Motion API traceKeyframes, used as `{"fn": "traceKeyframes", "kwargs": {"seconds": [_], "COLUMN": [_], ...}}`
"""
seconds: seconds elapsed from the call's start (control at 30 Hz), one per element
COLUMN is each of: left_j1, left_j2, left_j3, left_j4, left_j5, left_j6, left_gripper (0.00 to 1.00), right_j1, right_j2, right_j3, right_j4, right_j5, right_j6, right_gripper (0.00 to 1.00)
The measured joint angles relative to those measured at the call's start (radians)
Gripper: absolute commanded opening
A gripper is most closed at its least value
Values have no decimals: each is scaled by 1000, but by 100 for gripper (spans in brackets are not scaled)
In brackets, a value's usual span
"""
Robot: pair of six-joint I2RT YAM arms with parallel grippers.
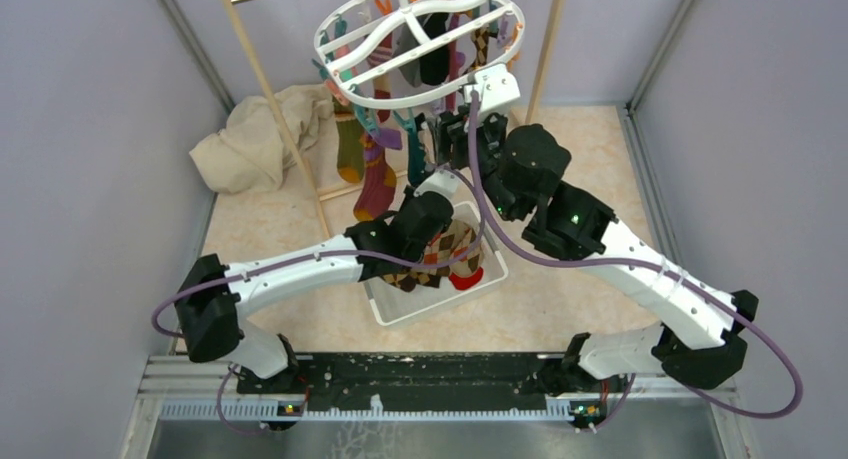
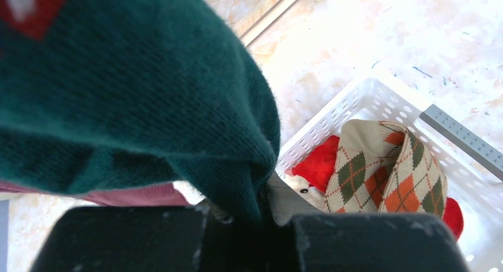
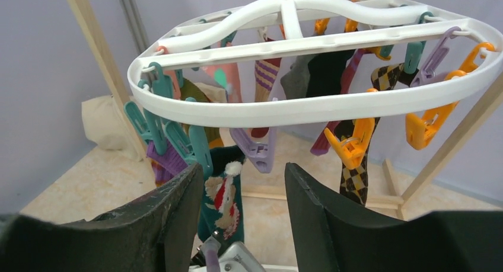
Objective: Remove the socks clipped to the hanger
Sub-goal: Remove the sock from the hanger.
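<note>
Left gripper (image 2: 264,216) pinching dark green knitted sock (image 2: 136,88), which looks pegged by a teal plastic peg (image 3: 200,150) on the white plastic oval hanger (image 3: 308,109). More socks hang clipped round it. Right gripper (image 3: 243,183) spread wide just under the rim. Risk: tug with peg closed, and the frame swings into right fingers, or sock slips out. No legible writing anywhere.
</note>
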Motion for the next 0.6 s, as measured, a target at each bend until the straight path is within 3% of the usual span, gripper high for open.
{"fn": "traceKeyframes", "kwargs": {"seconds": [0.3, 0.43, 0.6], "left_j1": [0, 0, 0], "left_j2": [57, 80, 113], "left_j3": [79, 106, 148], "left_j4": [-73, -105, -154], "left_j5": [-54, -71, -93], "left_j6": [-6, -6, -6], "left_gripper": [12, 12, 12], "right_j1": [0, 0, 26], "right_j2": [78, 127, 186], "right_j3": [107, 167, 228], "right_j4": [-125, -177, -205], "right_j5": [-45, -66, -54], "right_j6": [18, 24, 14], "right_gripper": [52, 61, 63]}}
